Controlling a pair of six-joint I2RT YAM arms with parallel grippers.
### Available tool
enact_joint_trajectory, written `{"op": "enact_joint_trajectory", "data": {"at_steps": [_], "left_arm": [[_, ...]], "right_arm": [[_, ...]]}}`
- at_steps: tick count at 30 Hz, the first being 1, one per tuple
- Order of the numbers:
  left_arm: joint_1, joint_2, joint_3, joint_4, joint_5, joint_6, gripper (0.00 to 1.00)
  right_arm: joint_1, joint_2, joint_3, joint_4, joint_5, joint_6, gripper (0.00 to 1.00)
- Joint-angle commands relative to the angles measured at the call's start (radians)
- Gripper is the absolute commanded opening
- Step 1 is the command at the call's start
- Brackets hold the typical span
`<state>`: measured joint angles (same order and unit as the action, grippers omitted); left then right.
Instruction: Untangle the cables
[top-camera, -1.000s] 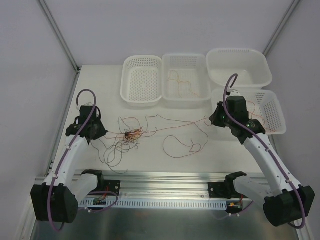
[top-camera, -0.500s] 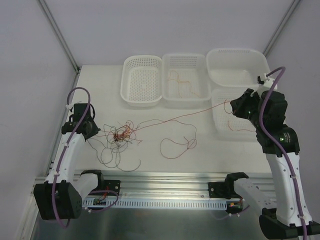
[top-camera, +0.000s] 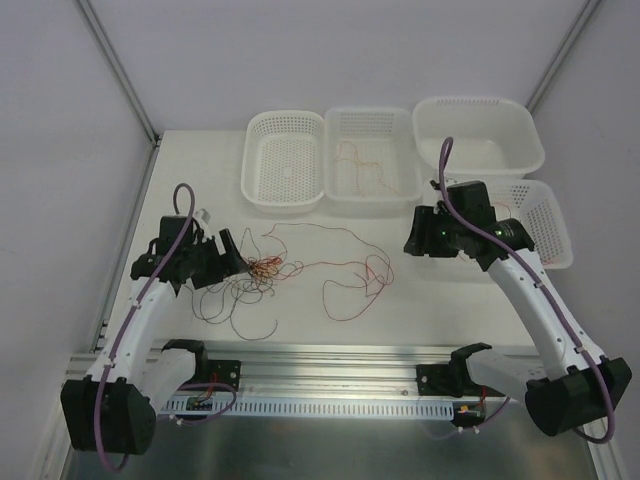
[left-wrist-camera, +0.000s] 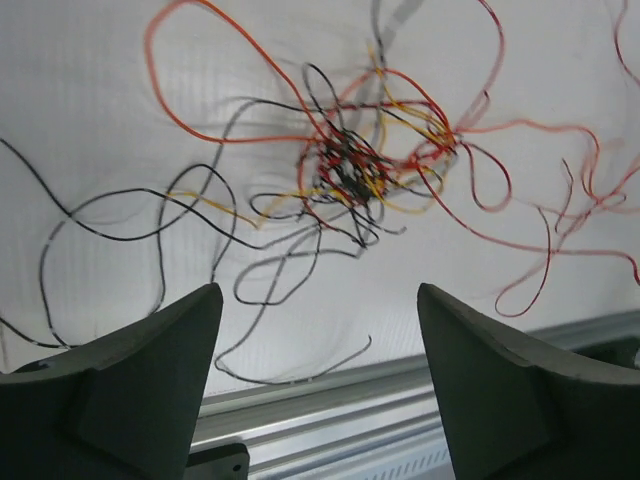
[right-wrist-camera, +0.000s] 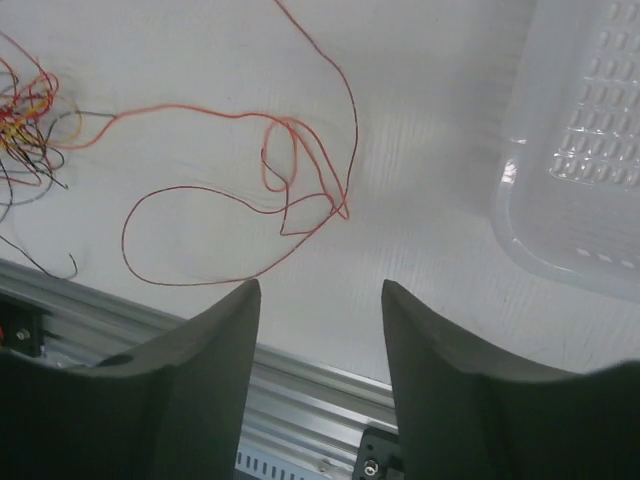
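The cables lie on the white table as a small knotted clump (top-camera: 265, 268) (left-wrist-camera: 350, 170) of dark red, orange, yellow and black wire. Black loops (top-camera: 225, 305) trail toward the front, and red and orange strands loop (top-camera: 352, 288) (right-wrist-camera: 290, 190) off to the right. My left gripper (top-camera: 229, 255) (left-wrist-camera: 318, 290) hovers just left of the clump, open, with nothing between its fingers. My right gripper (top-camera: 414, 234) (right-wrist-camera: 320, 285) stands open right of the red loops, holding nothing. One more orange-red strand (top-camera: 365, 170) lies in the middle basket.
Three white baskets (top-camera: 285, 160) (top-camera: 372, 114) (top-camera: 545, 225) and a white tub (top-camera: 478, 130) line the back and right of the table. The right basket's corner (right-wrist-camera: 590, 150) is close beside my right gripper. An aluminium rail (top-camera: 330, 355) runs along the front edge.
Both grippers, shut on strands and pulling them apart, have opened and let go. Both arms swung back toward the middle. The taut red strand now lies slack on the table.
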<state>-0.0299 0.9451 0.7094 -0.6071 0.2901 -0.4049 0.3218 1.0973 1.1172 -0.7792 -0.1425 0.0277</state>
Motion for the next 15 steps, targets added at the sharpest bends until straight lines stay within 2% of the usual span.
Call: {"op": "enact_joint_trajectory", "data": {"at_steps": [1, 3, 6, 10, 15], "left_arm": [[-0.059, -0.077, -0.001, 0.009, 0.107, -0.006, 0.83], [-0.132, -0.085, 0.016, 0.010, 0.081, -0.015, 0.85], [-0.226, -0.051, 0.035, 0.021, -0.014, -0.012, 0.85], [-0.242, 0.043, 0.058, 0.069, -0.161, -0.008, 0.81], [-0.249, 0.214, 0.127, 0.125, -0.221, 0.040, 0.74]], "right_arm": [[0.080, -0.039, 0.033, -0.019, 0.066, -0.050, 0.57], [0.138, -0.037, 0.043, 0.004, 0.083, -0.057, 0.65], [0.219, -0.027, 0.040, 0.088, 0.044, -0.052, 0.70], [0.310, 0.028, 0.032, 0.190, -0.006, -0.046, 0.73], [0.430, 0.091, 0.023, 0.267, 0.000, -0.054, 0.74]]}}
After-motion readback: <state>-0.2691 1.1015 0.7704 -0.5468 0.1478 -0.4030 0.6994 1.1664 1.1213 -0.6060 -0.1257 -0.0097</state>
